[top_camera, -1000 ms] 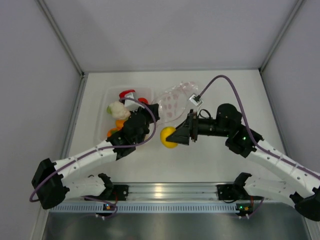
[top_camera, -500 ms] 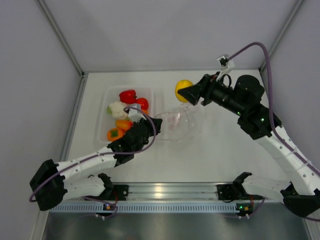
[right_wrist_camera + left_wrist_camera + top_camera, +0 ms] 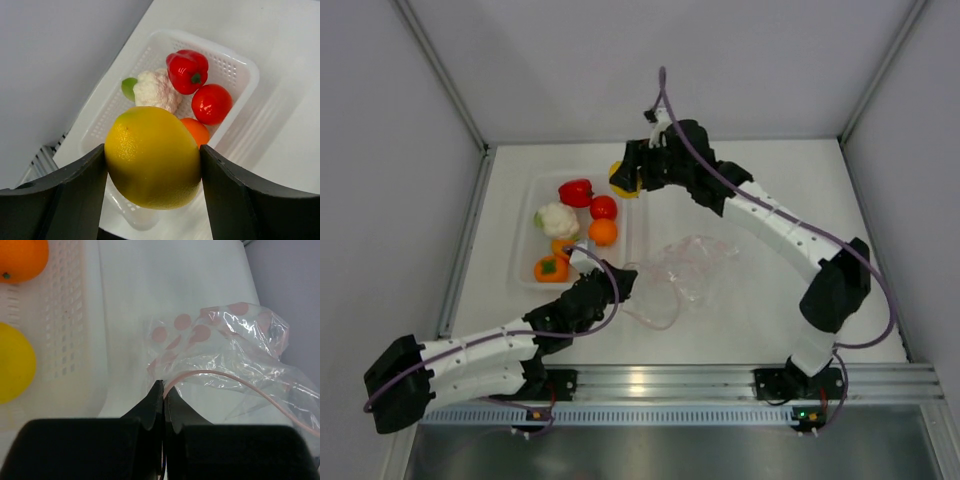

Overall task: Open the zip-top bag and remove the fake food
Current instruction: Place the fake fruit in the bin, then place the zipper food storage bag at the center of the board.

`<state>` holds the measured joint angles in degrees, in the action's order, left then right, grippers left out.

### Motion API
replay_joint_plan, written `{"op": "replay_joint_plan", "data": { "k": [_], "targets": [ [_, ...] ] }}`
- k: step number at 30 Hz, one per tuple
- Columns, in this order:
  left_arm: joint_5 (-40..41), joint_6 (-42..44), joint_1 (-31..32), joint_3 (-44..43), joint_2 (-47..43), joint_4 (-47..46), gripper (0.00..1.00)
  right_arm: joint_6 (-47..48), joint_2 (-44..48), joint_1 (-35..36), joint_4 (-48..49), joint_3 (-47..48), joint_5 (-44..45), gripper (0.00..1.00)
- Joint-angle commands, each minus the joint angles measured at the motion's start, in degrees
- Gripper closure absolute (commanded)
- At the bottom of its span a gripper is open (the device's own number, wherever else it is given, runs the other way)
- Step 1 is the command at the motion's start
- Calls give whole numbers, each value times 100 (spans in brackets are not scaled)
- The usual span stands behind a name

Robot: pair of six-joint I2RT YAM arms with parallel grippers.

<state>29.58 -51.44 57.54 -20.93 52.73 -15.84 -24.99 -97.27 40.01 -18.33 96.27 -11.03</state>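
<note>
Perforated white tray (image 3: 527, 225), far left of the table (image 3: 770, 300), holds bumpy cauliflower (image 3: 557, 218), glossy red pepper (image 3: 576, 191), tomato (image 3: 604, 207) and orange (image 3: 603, 232). Above its far right corner, the right gripper (image 3: 152, 150) clasps a dimpled oval lemon (image 3: 150, 167). Mid-table, the left gripper (image 3: 163, 390), closed tight, pinches the pink zip strip (image 3: 220, 375) of the crinkled clear zip-top bag (image 3: 240, 347).

The right hand (image 3: 628, 176) has carried the lemon (image 3: 152, 157) (from beside the bag (image 3: 692, 265)) over the tray (image 3: 247, 67).

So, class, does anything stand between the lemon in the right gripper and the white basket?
Nothing visible does: the right gripper holds the lemon in clear air by the basket, where other fake food already lies.
</note>
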Motion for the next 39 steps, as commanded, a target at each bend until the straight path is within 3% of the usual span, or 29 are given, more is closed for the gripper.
{"op": "replay_joint_plan", "data": {
  "k": [1, 8, 12, 13, 14, 15, 16, 21, 24, 28, 33, 39],
  "targets": [
    [56, -173, 21, 150, -96, -209, 100, 311, -563, 454, 242, 725, 433, 91],
    [135, -279, 20, 344, -219, -218, 100, 415, -2136, 868, -56, 2008, 435, 81],
    [197, -244, 21, 370, -324, -96, 100, 390, -2550, 1070, -22, 2194, 417, 45],
    [223, -244, 21, 370, -351, -60, 100, 364, -2568, 1088, -22, 2194, 417, 41],
    [267, -235, 21, 361, -369, 10, 100, 311, -2551, 1088, -13, 2194, 443, 27],
    [285, -235, 12, 353, -377, 36, 100, 302, -2481, 1097, -13, 2186, 522, 5],
    [294, -217, 20, 318, -386, 63, 100, 319, -2428, 1088, -48, 2168, 601, 1],
    [285, -103, 20, 54, -342, 247, 100, 329, -1631, 887, -189, 1835, 927, 1],
    [398, -24, 12, -262, -281, 379, 100, 4, -673, 483, -49, 993, 936, 1],
    [1030, 229, 12, -1139, 70, 1221, 100, -322, 970, -378, 171, -849, 918, 0],
    [1471, 757, 3, -2421, 922, 1373, 100, 169, 3183, -1292, -572, -1927, 1969, 1],
    [2051, 1275, -146, -3864, 2529, 1522, 100, 671, 4891, -1514, -1497, -2471, 2570, 0]
  ]
}}
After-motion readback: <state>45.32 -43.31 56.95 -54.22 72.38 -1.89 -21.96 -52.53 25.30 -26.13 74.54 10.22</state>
